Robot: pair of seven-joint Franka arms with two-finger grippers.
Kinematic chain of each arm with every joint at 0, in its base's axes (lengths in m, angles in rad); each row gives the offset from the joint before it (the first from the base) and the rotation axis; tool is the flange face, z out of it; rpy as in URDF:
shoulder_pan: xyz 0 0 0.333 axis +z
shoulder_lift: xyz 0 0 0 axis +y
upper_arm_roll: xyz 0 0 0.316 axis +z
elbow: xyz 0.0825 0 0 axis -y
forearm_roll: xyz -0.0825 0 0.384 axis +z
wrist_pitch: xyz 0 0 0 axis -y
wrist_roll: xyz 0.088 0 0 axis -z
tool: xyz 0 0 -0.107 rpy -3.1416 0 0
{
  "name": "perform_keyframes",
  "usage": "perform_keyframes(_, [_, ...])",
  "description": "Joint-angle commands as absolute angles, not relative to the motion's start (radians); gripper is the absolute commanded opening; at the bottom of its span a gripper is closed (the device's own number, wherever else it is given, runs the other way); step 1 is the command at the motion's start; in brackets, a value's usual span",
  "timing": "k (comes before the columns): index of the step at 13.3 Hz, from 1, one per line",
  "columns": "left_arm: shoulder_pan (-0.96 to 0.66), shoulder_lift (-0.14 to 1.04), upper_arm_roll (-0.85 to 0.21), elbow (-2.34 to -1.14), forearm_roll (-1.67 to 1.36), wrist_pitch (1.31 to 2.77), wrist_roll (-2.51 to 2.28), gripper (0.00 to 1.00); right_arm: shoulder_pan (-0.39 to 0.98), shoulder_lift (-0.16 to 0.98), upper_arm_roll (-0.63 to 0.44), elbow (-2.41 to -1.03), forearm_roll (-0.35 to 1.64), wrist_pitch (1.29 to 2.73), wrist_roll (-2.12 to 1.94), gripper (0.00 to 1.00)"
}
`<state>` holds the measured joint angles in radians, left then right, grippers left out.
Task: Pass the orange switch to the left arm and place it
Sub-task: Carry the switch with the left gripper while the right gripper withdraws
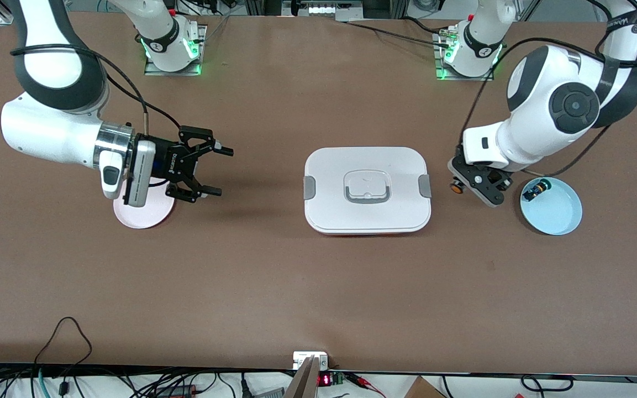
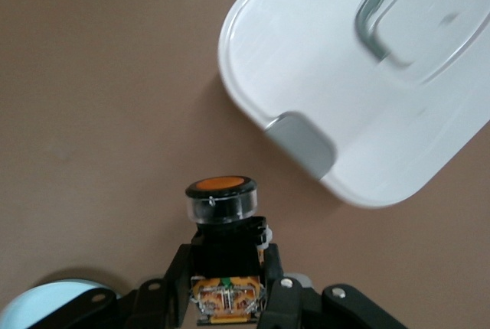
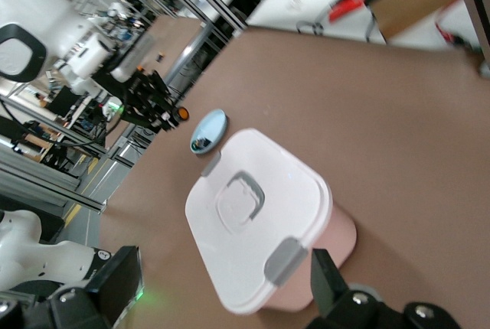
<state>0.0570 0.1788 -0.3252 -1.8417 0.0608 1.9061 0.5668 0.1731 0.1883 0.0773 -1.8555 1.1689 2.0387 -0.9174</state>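
brown table point(image 1: 318, 287), white box point(image 1: 366, 189), lab benches

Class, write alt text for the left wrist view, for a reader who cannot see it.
The left gripper grips the orange switch, cap pointing outward, above the brown table. The white box lies close ahead, and a blue plate's edge shows beside the gripper.

Left gripper point(image 1: 464, 187) clamped; right gripper point(image 1: 214, 170) spread wide, raised.
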Motion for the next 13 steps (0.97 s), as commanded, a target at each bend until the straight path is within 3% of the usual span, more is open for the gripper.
perform_keyframes(1, [0.107, 0.196, -0.331, -1.824, 0.210, 1.888, 0.775, 0.25, 0.175, 0.173, 0.083, -1.861, 1.033, 2.028, -0.590, 1.00])
perform_keyframes(4, [0.185, 0.209, -0.333, -1.842, 0.317, 1.923, 0.946, 0.25, 0.186, 0.157, 0.086, -1.853, 0.699, 1.999, -0.236, 1.00])
perform_keyframes(8, [0.371, 0.257, -0.331, -1.913, 0.322, 2.144, 1.312, 0.26, 0.196, 0.172, 0.087, -1.737, 0.317, 1.690, 0.101, 1.00])
perform_keyframes(10, [0.443, 0.336, -0.330, -1.913, 0.321, 2.251, 1.444, 0.27, 0.216, 0.161, 0.089, -1.697, 0.070, 1.599, 0.100, 1.00])
perform_keyframes(13, [0.527, 0.428, -0.331, -1.913, 0.322, 2.359, 1.509, 0.27, 0.204, 0.150, 0.046, -1.641, -0.081, 1.574, 0.123, 1.00])
